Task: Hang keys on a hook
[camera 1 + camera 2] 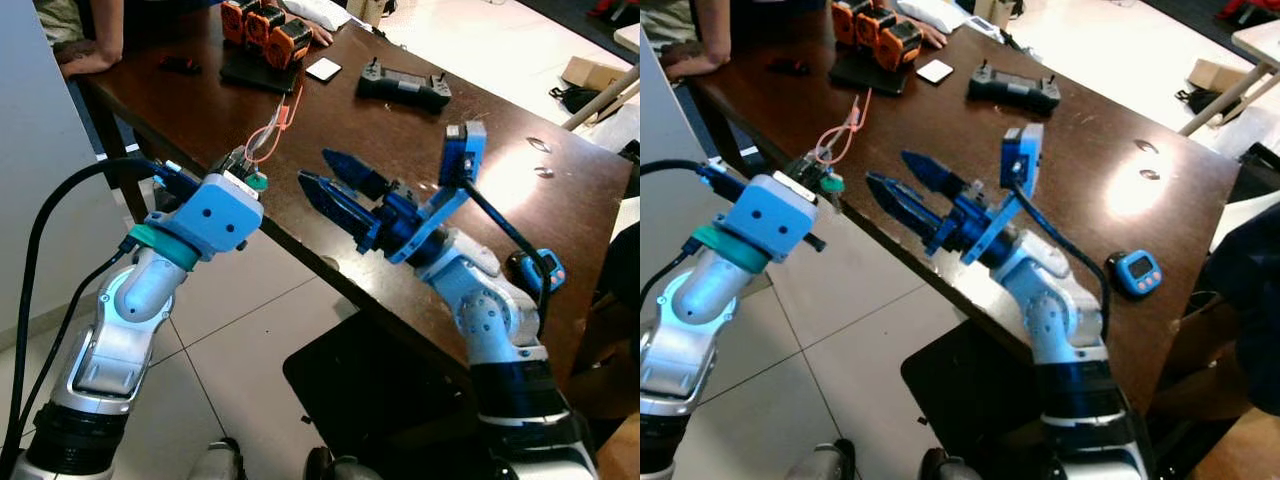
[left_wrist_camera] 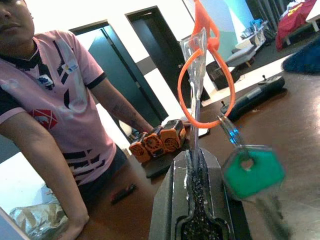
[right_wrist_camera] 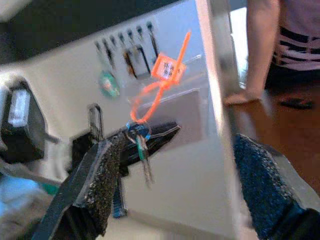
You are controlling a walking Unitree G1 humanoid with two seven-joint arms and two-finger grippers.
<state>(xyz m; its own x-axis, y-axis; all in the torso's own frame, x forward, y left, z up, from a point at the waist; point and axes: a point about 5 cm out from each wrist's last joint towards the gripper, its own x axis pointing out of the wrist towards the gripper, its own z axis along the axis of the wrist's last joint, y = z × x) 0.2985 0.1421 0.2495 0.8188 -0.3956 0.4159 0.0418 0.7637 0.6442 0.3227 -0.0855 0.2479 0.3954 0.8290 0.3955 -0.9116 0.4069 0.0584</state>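
Keys [image 1: 254, 181] hang from the left gripper [image 1: 243, 165], which is raised at the near edge of the dark wooden table [image 1: 400, 140]. Its two black fingers [image 2: 196, 200] are pressed together on a clear plastic strip that holds the orange loop [image 2: 205, 85] of the bunch, and the loop with its tag stands up above the fingertips. One key with a green head [image 2: 252, 172] dangles just beside the fingers. Behind the left gripper, at the far end of the table, a person in a pink shirt [image 2: 60, 90] leans with a hand [image 1: 85, 62] on the tabletop, near three orange battery packs [image 1: 265, 30] and a black controller [image 1: 405, 88]. To the right, the right gripper [image 1: 325, 180] reaches over the table edge toward the keys with its fingers [image 3: 100, 185] spread wide, well apart from the bunch. Its wrist camera faces a white board carrying a row of small dark hooks [image 3: 122, 42]. A small blue timer [image 1: 1137, 272] lies on the table beside the right arm.
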